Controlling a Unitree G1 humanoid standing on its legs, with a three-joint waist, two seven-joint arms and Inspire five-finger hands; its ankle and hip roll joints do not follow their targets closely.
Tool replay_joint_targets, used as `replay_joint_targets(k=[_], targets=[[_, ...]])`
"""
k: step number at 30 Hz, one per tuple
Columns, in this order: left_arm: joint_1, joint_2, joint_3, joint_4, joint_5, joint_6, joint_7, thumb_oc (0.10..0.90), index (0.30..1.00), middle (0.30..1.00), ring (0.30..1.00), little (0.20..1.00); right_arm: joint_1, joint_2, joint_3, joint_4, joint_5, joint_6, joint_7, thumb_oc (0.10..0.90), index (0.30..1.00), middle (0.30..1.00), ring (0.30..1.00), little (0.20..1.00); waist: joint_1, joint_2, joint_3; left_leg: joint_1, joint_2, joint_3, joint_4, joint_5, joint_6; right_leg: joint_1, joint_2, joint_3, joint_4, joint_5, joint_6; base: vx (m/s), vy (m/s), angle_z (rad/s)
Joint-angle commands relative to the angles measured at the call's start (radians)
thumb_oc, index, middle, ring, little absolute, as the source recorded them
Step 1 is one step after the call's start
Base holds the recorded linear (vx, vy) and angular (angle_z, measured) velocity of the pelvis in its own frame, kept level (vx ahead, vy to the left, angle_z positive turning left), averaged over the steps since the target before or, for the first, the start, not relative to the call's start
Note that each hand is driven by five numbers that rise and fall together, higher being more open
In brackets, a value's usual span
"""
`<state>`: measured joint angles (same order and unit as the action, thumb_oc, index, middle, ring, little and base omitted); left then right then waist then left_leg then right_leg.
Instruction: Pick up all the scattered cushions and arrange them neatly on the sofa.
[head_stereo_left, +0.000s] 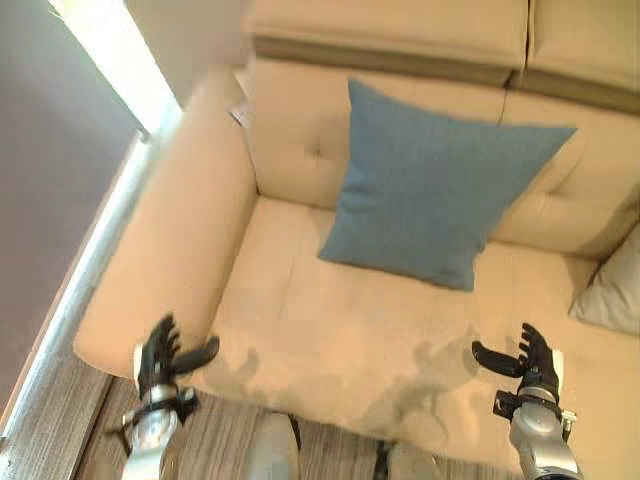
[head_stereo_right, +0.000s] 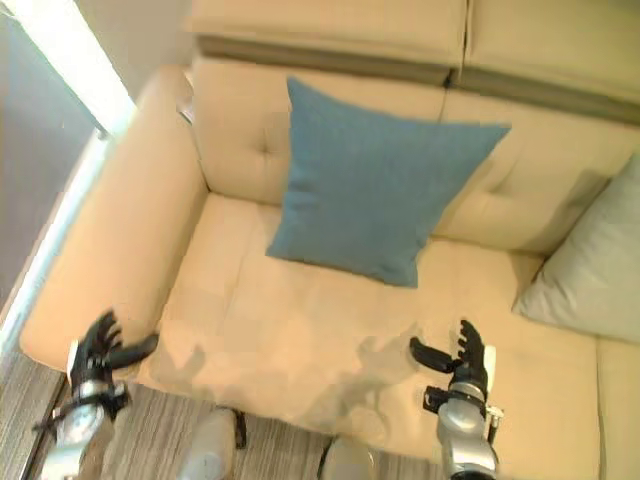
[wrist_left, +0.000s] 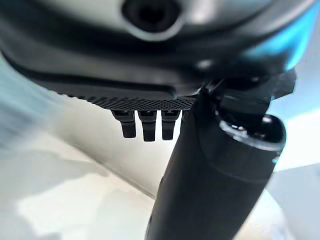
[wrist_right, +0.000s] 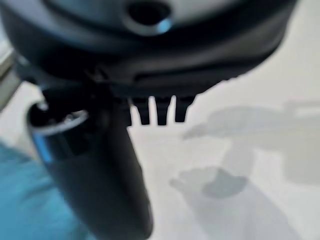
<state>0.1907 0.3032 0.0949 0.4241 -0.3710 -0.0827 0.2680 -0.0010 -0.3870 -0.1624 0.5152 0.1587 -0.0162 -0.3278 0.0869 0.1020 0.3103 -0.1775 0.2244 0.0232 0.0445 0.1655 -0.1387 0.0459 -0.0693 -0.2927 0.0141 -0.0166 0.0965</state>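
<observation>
I see my left hand spread, holding nothing, by the sofa armrest. The blue cushion leans upright against the backrest, well apart from both hands. My right hand is spread over the seat's front. A grey cushion sits far right. No writing legible.

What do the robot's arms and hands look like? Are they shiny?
Yes, a bit. Both arms are smooth silver-grey metal tubes. The left hand and the right hand are dark, nearly black, with slim fingers and a thick rounded thumb. A dark band sits at each wrist.
</observation>
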Motion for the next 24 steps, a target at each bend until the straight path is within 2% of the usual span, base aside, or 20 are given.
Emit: replay_joint_targets(k=[1,2,3,5,6,7,8,9,11,12,14,15,16,17,18,19,20,21,22,24], targets=[[-0.034,0.018,0.026,0.049,0.089,-0.05,0.005,0.8,0.9,0.9,0.9,0.9,-0.007,-0.071,-0.045,0.011,0.015,-0.078,-0.023,0.8,0.9,0.9,0.9,0.9,0.013,-0.047,-0.134,-0.012,0.057,0.126,0.156,0.012,-0.015,-0.001,-0.007,-0.094,0.064,-0.18,-0.041,-0.55,-0.291,0.72],[-0.028,0.009,0.019,0.093,0.111,-0.045,-0.002,0.8,0.9,0.9,0.9,0.9,-0.009,-0.076,-0.057,0.033,0.034,-0.079,-0.03,0.8,0.9,0.9,0.9,0.9,0.002,-0.051,-0.151,0.029,0.039,0.172,0.205,-0.061,-0.002,-0.019,-0.018,-0.127,0.047,-0.159,-0.042,-0.29,-0.154,0.81],[-0.029,0.008,0.019,0.095,0.112,-0.046,-0.003,0.8,0.9,0.9,0.9,0.9,-0.01,-0.078,-0.057,0.034,0.036,-0.081,-0.029,0.8,0.9,0.9,0.9,0.9,0.002,-0.048,-0.149,0.029,0.041,0.173,0.215,-0.07,-0.001,-0.015,-0.018,-0.126,0.047,-0.16,-0.04,-0.24,-0.092,0.79],[-0.029,-0.014,0.019,0.195,0.088,-0.027,-0.007,0.8,0.9,0.9,0.9,0.9,-0.015,-0.091,-0.069,0.056,0.056,-0.079,-0.024,0.8,0.9,0.9,0.9,0.9,-0.02,-0.044,-0.178,0.123,-0.002,0.211,0.256,-0.148,-0.001,-0.041,-0.032,-0.163,0.028,-0.117,-0.036,-0.29,-0.05,0.33],[-0.036,-0.027,0.016,0.243,0.071,-0.021,-0.015,0.8,0.9,0.9,0.9,0.9,-0.021,-0.099,-0.075,0.067,0.068,-0.073,-0.026,0.8,0.9,0.9,0.9,0.9,-0.038,-0.035,-0.191,0.167,-0.02,0.209,0.264,-0.176,-0.002,-0.048,-0.037,-0.179,0.027,-0.105,-0.036,-0.48,0.031,0.3],[-0.048,-0.038,0.004,0.364,0.085,-0.007,-0.022,0.8,0.9,0.9,0.9,0.9,-0.025,-0.113,-0.095,0.088,0.095,-0.075,-0.019,0.8,0.9,0.9,0.9,0.9,-0.075,-0.02,-0.207,0.255,-0.064,0.176,0.269,-0.21,-0.014,-0.091,-0.053,-0.203,0.049,-0.068,-0.035,-0.41,0.094,0.85],[-0.06,-0.049,-0.003,0.418,0.082,-0.004,-0.03,0.8,0.9,0.9,0.9,0.9,-0.026,-0.118,-0.099,0.093,0.101,-0.076,-0.014,0.8,0.9,0.9,0.9,0.9,-0.094,-0.012,-0.214,0.286,-0.088,0.138,0.268,-0.222,-0.017,-0.109,-0.059,-0.203,0.059,-0.059,-0.037,-0.34,0.084,0.97],[-0.062,-0.05,-0.003,0.421,0.081,-0.006,-0.03,0.8,0.9,0.9,0.9,0.9,-0.027,-0.119,-0.099,0.093,0.102,-0.076,-0.014,0.8,0.9,0.9,0.9,0.9,-0.096,-0.011,-0.214,0.286,-0.088,0.135,0.267,-0.222,-0.017,-0.109,-0.06,-0.205,0.06,-0.061,-0.036,-0.2,0.09,0.99],[-0.093,-0.069,-0.021,0.539,0.095,-0.004,-0.034,0.8,0.9,0.9,0.9,0.9,-0.031,-0.14,-0.109,0.121,0.111,-0.084,-0.011,0.8,0.9,0.9,0.9,0.9,-0.138,0.008,-0.22,0.376,-0.13,0.06,0.249,-0.237,-0.032,-0.169,-0.081,-0.219,0.089,-0.031,-0.035,-0.48,0.164,0.35],[-0.12,-0.092,-0.053,0.597,0.109,-0.002,-0.03,0.8,0.9,0.9,0.9,0.9,-0.048,-0.15,-0.098,0.144,0.114,-0.095,-0.023,0.8,0.9,0.9,0.9,0.9,-0.169,0.016,-0.214,0.391,-0.144,0.015,0.208,-0.262,-0.02,-0.221,-0.091,-0.206,0.084,-0.008,-0.021,-0.53,0.167,-0.15],[-0.122,-0.093,-0.052,0.598,0.109,-0.002,-0.03,0.8,0.9,0.9,0.9,0.9,-0.05,-0.151,-0.097,0.144,0.114,-0.096,-0.024,0.8,0.9,0.9,0.9,0.9,-0.171,0.017,-0.215,0.389,-0.144,0.014,0.209,-0.262,-0.019,-0.223,-0.092,-0.207,0.084,-0.007,-0.02,-0.38,0.129,0.4],[-0.155,-0.129,-0.056,0.643,0.073,0.007,-0.024,0.8,0.9,0.9,0.9,0.9,-0.058,-0.124,-0.089,0.14,0.119,-0.09,-0.033,0.8,0.9,0.9,0.9,0.9,-0.198,-0.009,-0.202,0.408,-0.203,0.032,0.083,-0.447,0.055,-0.288,-0.185,-0.197,0.065,0.111,0.049,-0.41,0.167,0.59],[-0.158,-0.128,-0.054,0.647,0.073,0.005,-0.025,0.8,0.9,0.9,0.9,0.9,-0.059,-0.123,-0.088,0.139,0.118,-0.089,-0.034,0.8,0.9,0.9,0.9,0.9,-0.194,-0.008,-0.2,0.411,-0.205,0.038,0.084,-0.451,0.059,-0.288,-0.183,-0.191,0.064,0.114,0.053,-0.74,0.191,0.07],[-0.191,-0.141,-0.053,0.664,0.074,0.005,-0.027,0.8,0.9,0.9,0.9,0.9,-0.055,-0.086,-0.081,0.114,0.105,-0.078,-0.037,0.8,0.9,0.9,0.9,0.9,-0.205,-0.015,-0.176,0.392,-0.214,0.052,0.063,-0.473,0.076,-0.31,-0.238,-0.162,0.001,0.174,0.104,-0.33,0.046,-0.16],[-0.192,-0.14,-0.053,0.666,0.074,0.004,-0.027,0.8,0.9,0.9,0.9,0.9,-0.056,-0.085,-0.081,0.113,0.104,-0.077,-0.038,0.8,0.9,0.9,0.9,0.9,-0.204,-0.017,-0.175,0.391,-0.215,0.054,0.063,-0.472,0.077,-0.312,-0.239,-0.159,-0.001,0.176,0.104,-0.57,0.025,-0.26],[-0.207,-0.137,-0.058,0.69,0.082,0.006,-0.018,0.8,0.9,0.9,0.9,0.9,-0.056,-0.066,-0.072,0.102,0.097,-0.081,-0.039,0.8,0.9,0.9,0.9,0.9,-0.225,-0.025,-0.159,0.371,-0.211,0.061,0.068,-0.458,0.077,-0.327,-0.26,-0.108,-0.007,0.19,0.122,-0.59,0.0,-0.25],[-0.222,-0.125,-0.04,0.721,0.086,0.007,-0.012,0.8,0.9,0.9,0.9,0.9,-0.066,-0.053,-0.067,0.096,0.097,-0.086,-0.048,0.8,0.9,0.9,0.9,0.9,-0.223,-0.018,-0.137,0.34,-0.2,0.07,0.08,-0.438,0.09,-0.318,-0.218,-0.016,0.035,0.12,0.113,-0.78,-0.009,-0.22],[-0.222,-0.125,-0.028,0.738,0.069,0.008,-0.011,0.8,0.9,0.9,0.9,0.9,-0.068,-0.039,-0.065,0.09,0.102,-0.091,-0.048,0.8,0.9,0.9,0.9,0.9,-0.214,-0.024,-0.131,0.312,-0.202,0.088,0.086,-0.411,0.101,-0.291,-0.201,-0.002,0.096,0.081,0.098,-0.55,-0.009,-0.18],[-0.223,-0.124,-0.028,0.738,0.069,0.008,-0.011,0.8,0.9,0.9,0.9,0.9,-0.068,-0.038,-0.065,0.09,0.102,-0.091,-0.049,0.8,0.9,0.9,0.9,0.9,-0.213,-0.029,-0.13,0.311,-0.205,0.089,0.085,-0.408,0.101,-0.295,-0.204,0.001,0.1,0.08,0.097,-0.35,-0.012,-0.31],[-0.203,-0.128,-0.012,0.777,0.068,0.013,-0.02,0.8,0.9,0.9,0.9,0.9,-0.052,-0.022,-0.062,0.076,0.086,-0.1,-0.051,0.8,0.9,0.9,0.9,0.9,-0.182,-0.034,-0.141,0.274,-0.201,0.136,0.093,-0.371,0.126,-0.234,-0.176,-0.037,0.236,0.011,0.072,-0.45,-0.049,-0.58]])
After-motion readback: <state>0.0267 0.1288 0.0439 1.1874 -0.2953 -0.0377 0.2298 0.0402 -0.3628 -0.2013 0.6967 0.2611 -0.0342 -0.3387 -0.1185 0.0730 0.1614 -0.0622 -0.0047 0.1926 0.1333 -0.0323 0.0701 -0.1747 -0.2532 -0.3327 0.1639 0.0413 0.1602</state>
